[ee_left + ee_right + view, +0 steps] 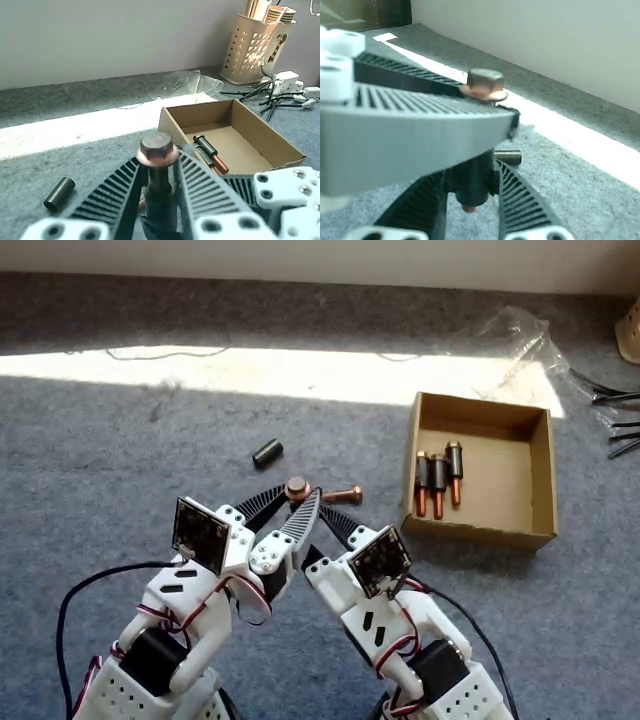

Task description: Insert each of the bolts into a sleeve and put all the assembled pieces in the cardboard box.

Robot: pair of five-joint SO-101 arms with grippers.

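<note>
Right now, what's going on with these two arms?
Both arms meet on one piece. The left gripper is letting go of an upright copper bolt just under its head. The right gripper is shut on the dark sleeve around its shank, with the bolt tip showing below. A second bolt and a loose sleeve lie on the grey surface. Three assembled pieces sit in the cardboard box.

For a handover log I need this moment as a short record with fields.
held: copper hex-head bolt, upright, seated in black cylindrical sleeve
left gripper: letting go of the bolt
right gripper: shut on the sleeve
brown cardboard box: three assembled pieces inside
grey carpet: loose copper bolt and empty black sleeve, apart
</note>
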